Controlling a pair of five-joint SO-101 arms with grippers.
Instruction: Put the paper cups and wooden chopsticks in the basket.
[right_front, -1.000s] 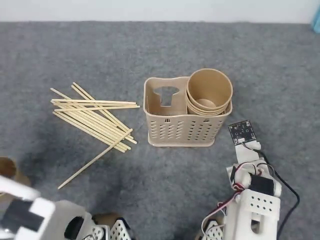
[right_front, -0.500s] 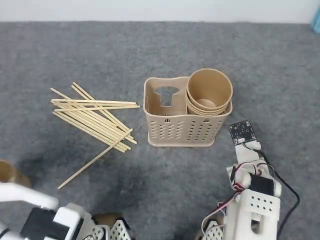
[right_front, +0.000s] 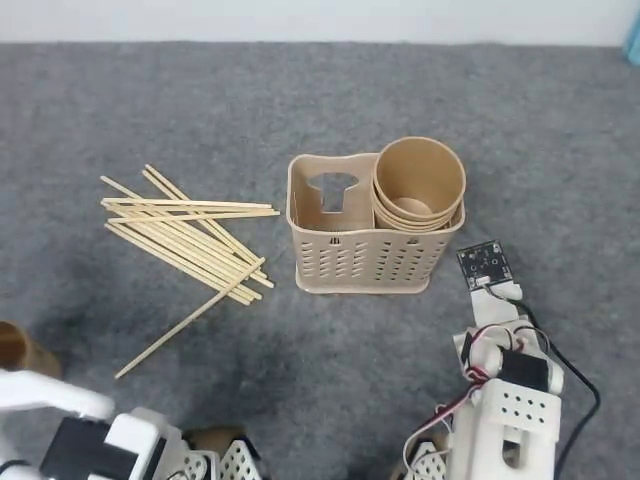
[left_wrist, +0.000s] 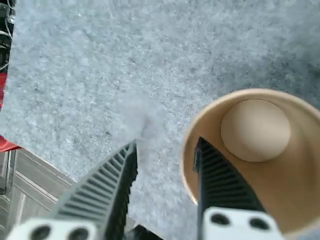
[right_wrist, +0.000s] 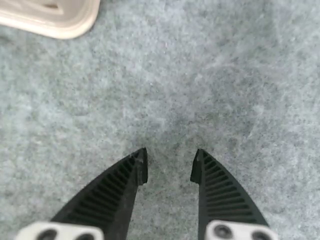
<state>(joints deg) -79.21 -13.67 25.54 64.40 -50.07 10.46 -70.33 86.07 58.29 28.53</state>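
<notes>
A beige plastic basket (right_front: 345, 255) stands mid-table, with a stack of paper cups (right_front: 418, 182) in its right compartment. Several wooden chopsticks (right_front: 185, 235) lie loose on the carpet to its left. Another paper cup (right_front: 14, 346) lies at the far left edge, near my left arm (right_front: 70, 425). In the left wrist view my left gripper (left_wrist: 166, 145) is open and straddles this cup's (left_wrist: 260, 150) rim, one finger inside and one outside. My right gripper (right_wrist: 170, 151) is open over bare carpet, just in front of the basket's corner (right_wrist: 55, 17).
Grey carpet covers the whole table. The basket's left compartment (right_front: 328, 198) holds nothing. My right arm (right_front: 500, 375) stands in front of the basket's right end. A floor edge shows beyond the carpet (left_wrist: 20, 170) in the left wrist view.
My left arm has shifted only a little near the cup. The right arm, basket and chopsticks have not moved.
</notes>
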